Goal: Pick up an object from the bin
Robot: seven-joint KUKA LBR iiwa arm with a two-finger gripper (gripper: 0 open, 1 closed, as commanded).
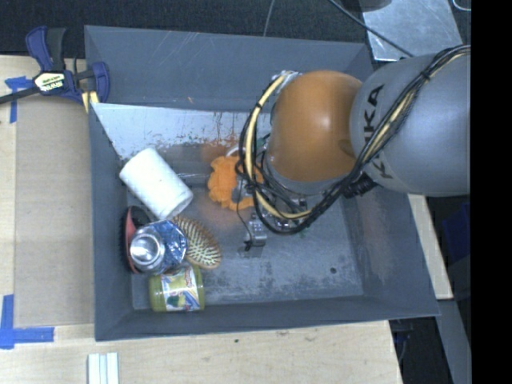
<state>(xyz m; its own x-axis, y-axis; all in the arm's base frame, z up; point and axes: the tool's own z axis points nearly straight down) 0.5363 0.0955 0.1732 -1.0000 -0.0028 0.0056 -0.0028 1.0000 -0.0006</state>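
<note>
Camera view. The gripper hangs low over bare floor near the middle of the bin. An orange lump lies just up-left of it and a hairbrush to its left. Whether it is open or closed cannot be told. Nothing appears lifted, so the pick seems still to be made. The lump and the hairbrush are the nearest candidates.

The wrist is hiding part of the orange lump at centre — the can at 8 o'clock is covering something red.
</note>
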